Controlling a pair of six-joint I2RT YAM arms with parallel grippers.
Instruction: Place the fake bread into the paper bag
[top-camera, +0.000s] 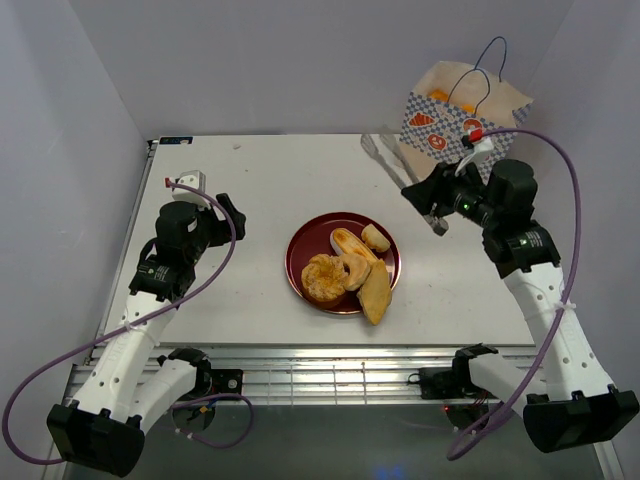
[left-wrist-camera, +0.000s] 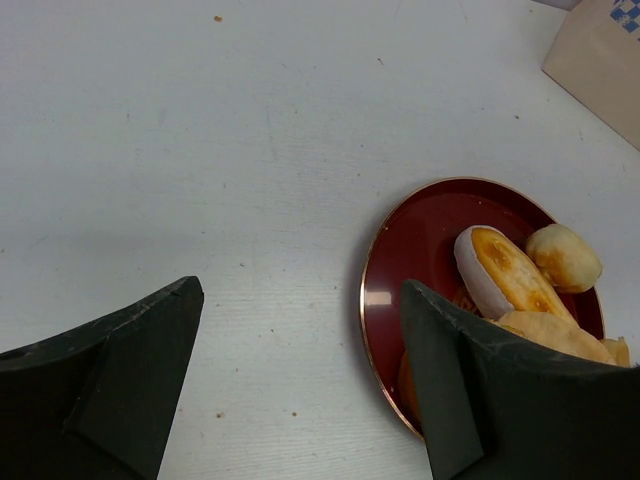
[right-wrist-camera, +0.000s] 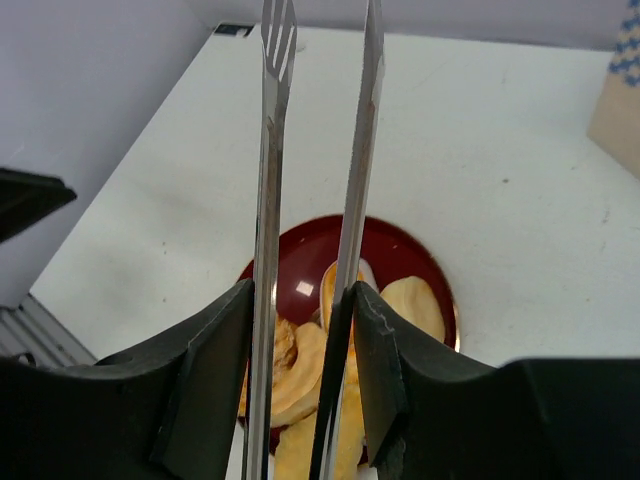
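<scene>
Several pieces of fake bread lie on a dark red plate (top-camera: 310, 240): a round bun (top-camera: 376, 237), an oval roll (top-camera: 350, 242), a ring-shaped pastry (top-camera: 323, 277) and a flat wedge (top-camera: 376, 296). The paper bag (top-camera: 452, 112) stands at the table's far right corner, with orange pieces inside. My right gripper (top-camera: 430, 200) is between plate and bag, shut on metal tongs (top-camera: 393, 165). In the right wrist view the gripper (right-wrist-camera: 305, 290) presses both tong arms (right-wrist-camera: 270, 150), with nothing between their tips. My left gripper (top-camera: 228, 212) hangs open left of the plate, its jaws (left-wrist-camera: 300, 290) empty.
The plate's rim (left-wrist-camera: 420, 230) sits just right of my left fingers, with the oval roll (left-wrist-camera: 500, 265) and bun (left-wrist-camera: 565, 255) on it. A bag corner (left-wrist-camera: 600, 60) shows far right. Walls close the table at the left, back and right.
</scene>
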